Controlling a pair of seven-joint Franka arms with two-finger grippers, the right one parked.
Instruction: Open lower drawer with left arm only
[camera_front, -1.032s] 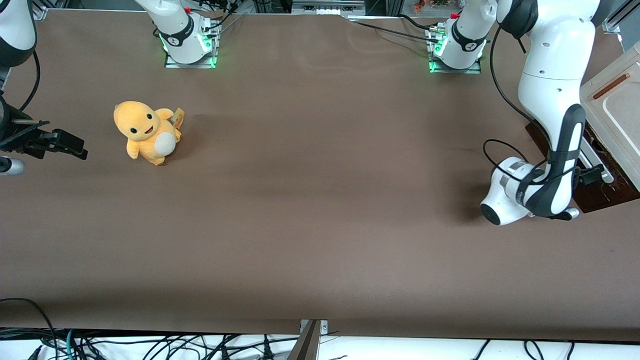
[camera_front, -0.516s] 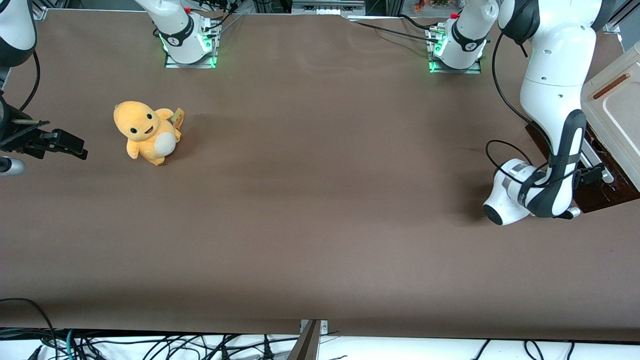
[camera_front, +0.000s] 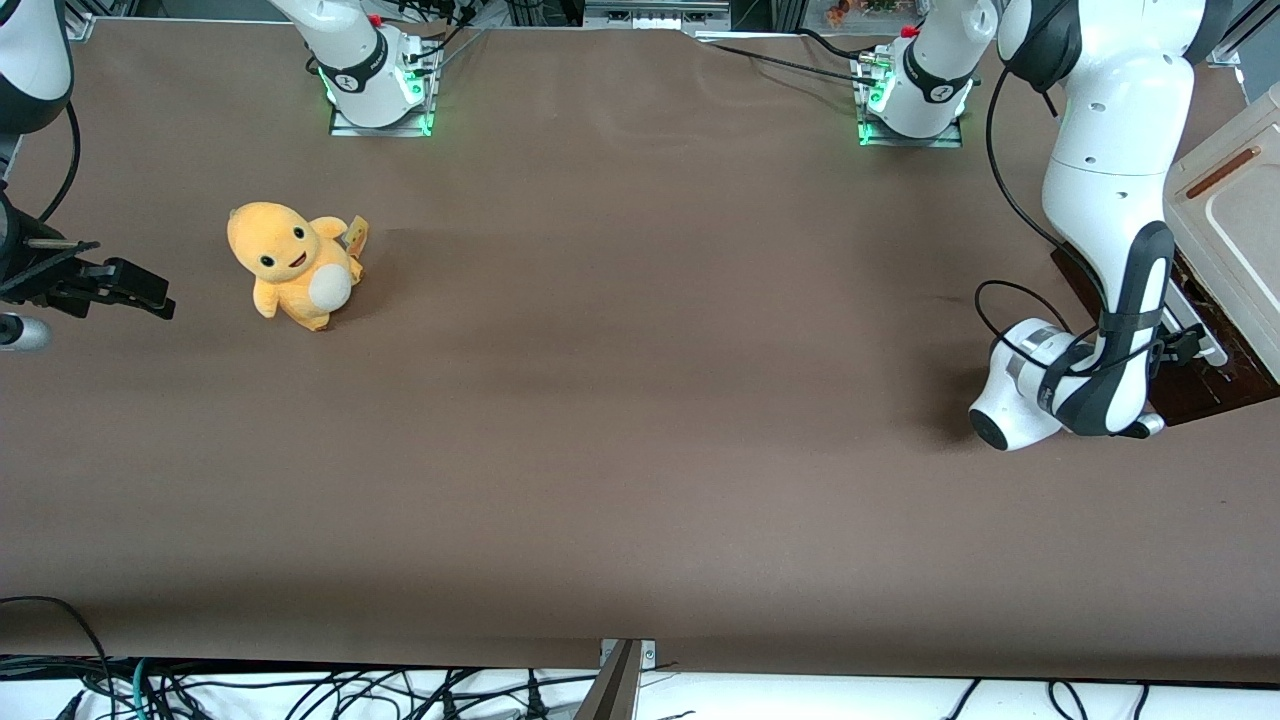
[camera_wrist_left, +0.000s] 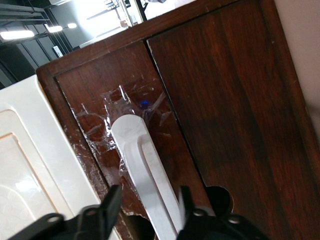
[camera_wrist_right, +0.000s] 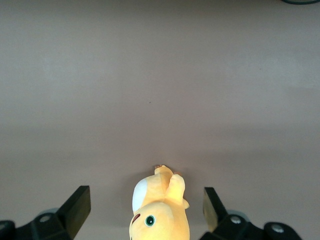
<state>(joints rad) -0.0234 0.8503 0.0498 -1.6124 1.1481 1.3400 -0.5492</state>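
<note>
No brand, label or writing reads clearly for you in any view; the tag on the yellow plush toy (camera_front: 290, 262) is too small to make out. Your left arm (camera_front: 1110, 210) reaches down at its own end of the table (camera_front: 620, 400); its gripper (camera_wrist_left: 147, 212) sits right at the front of the lower drawer (camera_wrist_left: 200, 115) — dark-brown wood, its face scuffed and taped around the handle. The two black fingers (camera_wrist_left: 111, 205) stand apart, one on each side of the white bar handle (camera_wrist_left: 145, 175); the bar passes between them, though you cannot tell whether either pad touches it, so the pincer is open around the handle rather than clamped. Just beside the gripper, above the drawer front, lies the cream-white cabinet top (camera_front: 1235, 215) with its brown groove; the drawer's inside is not shown, so its contents cannot be told. The plush toy lies well apart from the gripper, toward the parked arm's end of the table.
</note>
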